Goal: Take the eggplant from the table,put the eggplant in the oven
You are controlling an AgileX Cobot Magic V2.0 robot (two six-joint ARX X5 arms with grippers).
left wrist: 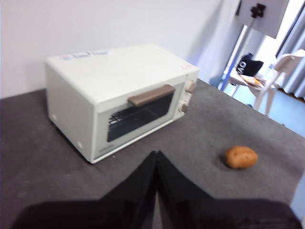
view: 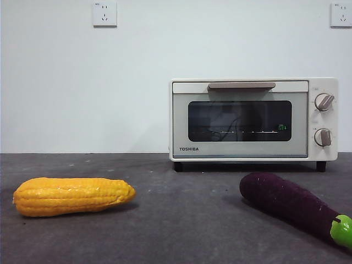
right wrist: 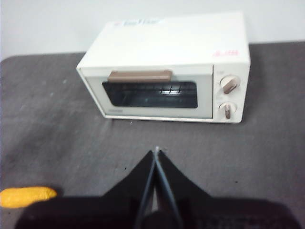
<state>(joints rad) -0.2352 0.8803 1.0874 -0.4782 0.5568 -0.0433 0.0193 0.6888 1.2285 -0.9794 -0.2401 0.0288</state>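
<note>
1. The long dark purple toy eggplant (view: pixel 291 203) lies on the dark grey speckled counter (view: pixel 181 220), in front of the cream-white toaster oven (view: pixel 253 118); its door is closed.
2. Its long axis runs diagonally, green cap toward the camera.
3. Neither wrist view shows it, so the nearer arm is unclear.
4. Left claw (left wrist: pixel 156 160) and right claw (right wrist: pixel 155 160) hover pressed together, facing the oven.

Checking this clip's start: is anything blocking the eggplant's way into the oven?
Yes: the oven door is closed, handle up. The table between the eggplant and oven looks bare; the corn lies off to the side.
</note>
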